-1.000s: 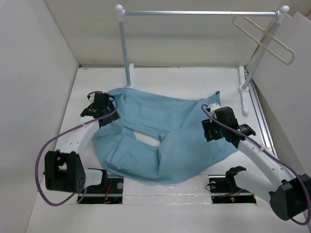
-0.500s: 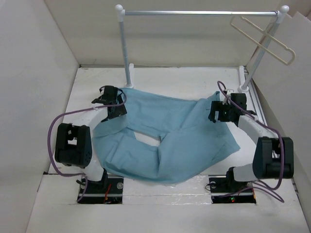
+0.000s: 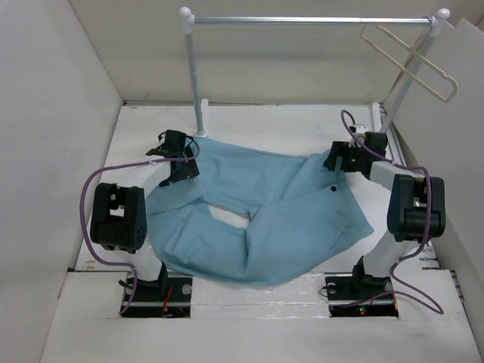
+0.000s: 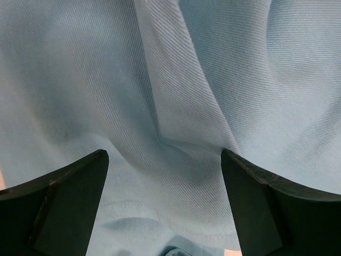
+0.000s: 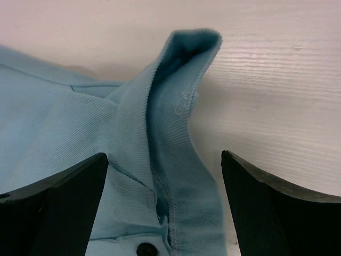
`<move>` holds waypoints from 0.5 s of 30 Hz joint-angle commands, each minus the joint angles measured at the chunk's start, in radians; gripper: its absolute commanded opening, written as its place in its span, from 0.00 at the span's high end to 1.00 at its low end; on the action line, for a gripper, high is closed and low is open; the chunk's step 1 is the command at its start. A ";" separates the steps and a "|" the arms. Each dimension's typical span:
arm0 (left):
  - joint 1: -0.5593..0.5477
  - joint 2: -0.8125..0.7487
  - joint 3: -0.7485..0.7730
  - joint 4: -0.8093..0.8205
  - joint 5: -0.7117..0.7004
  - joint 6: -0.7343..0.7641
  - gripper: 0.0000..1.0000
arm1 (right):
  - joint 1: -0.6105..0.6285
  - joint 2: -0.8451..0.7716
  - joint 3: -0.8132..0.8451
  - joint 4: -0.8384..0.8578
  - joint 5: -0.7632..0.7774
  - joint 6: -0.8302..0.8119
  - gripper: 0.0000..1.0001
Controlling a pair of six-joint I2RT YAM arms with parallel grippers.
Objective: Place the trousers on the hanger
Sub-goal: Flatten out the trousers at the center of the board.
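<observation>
One pair of trousers (image 3: pixel 257 219), light blue, lies spread and rumpled across the middle of the table (image 3: pixel 280 121). The buttoned waist end is toward the right edge and the legs run toward the left edge. All of the cloth rests on the table. The right wrist view shows one small fold of waistband standing up at the cloth's far right corner.

One hanger (image 3: pixel 412 64), cream-beige, hangs tilted at the right end of the silver rail (image 3: pixel 310 20), above the far right corner. It is bare and well apart from the trousers.

Progress, as judged: nothing is placed yet. Gripping the cloth, lifting it and draping it over the hanger all remain.

Two grippers:
- The left gripper (image 3: pixel 180 168) is over the far left part of the cloth. Its jaws are spread wide, with wrinkled cloth below and between them and nothing pinched.
- The right gripper (image 3: pixel 338 160) is at the waist corner. Its jaws stand wide on either side of the raised fold and are not closed on it.

Containers: none in view.
</observation>
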 commanded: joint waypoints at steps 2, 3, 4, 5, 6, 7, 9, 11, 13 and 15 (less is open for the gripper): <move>-0.039 -0.150 0.055 -0.056 -0.063 0.021 0.17 | 0.011 -0.028 -0.024 0.141 -0.092 0.055 0.12; -0.052 -0.162 0.058 -0.065 -0.080 0.028 0.17 | 0.011 -0.036 -0.032 0.147 -0.083 0.070 0.18; -0.100 -0.169 0.060 -0.088 -0.104 0.035 0.17 | 0.000 -0.050 -0.043 0.159 -0.077 0.079 0.50; -0.134 -0.172 0.058 -0.102 -0.191 0.043 0.18 | -0.012 -0.062 -0.055 0.158 -0.063 0.089 0.67; -0.172 -0.167 0.050 -0.116 -0.239 0.049 0.18 | -0.021 -0.071 -0.058 0.150 -0.022 0.105 0.81; -0.210 -0.156 0.047 -0.145 -0.276 0.049 0.19 | -0.041 -0.091 -0.059 0.138 0.000 0.112 1.00; -0.305 -0.107 0.038 -0.182 -0.372 0.019 0.20 | -0.064 -0.114 -0.056 0.077 0.076 0.113 1.00; -0.339 -0.078 0.029 -0.203 -0.387 -0.006 0.21 | -0.092 -0.149 -0.047 -0.014 0.152 0.107 1.00; -0.339 -0.080 0.007 -0.182 -0.359 -0.026 0.21 | -0.113 -0.165 -0.018 -0.084 0.218 0.095 1.00; -0.339 -0.090 -0.008 -0.155 -0.328 -0.028 0.19 | -0.136 -0.173 0.031 -0.121 0.247 0.086 0.78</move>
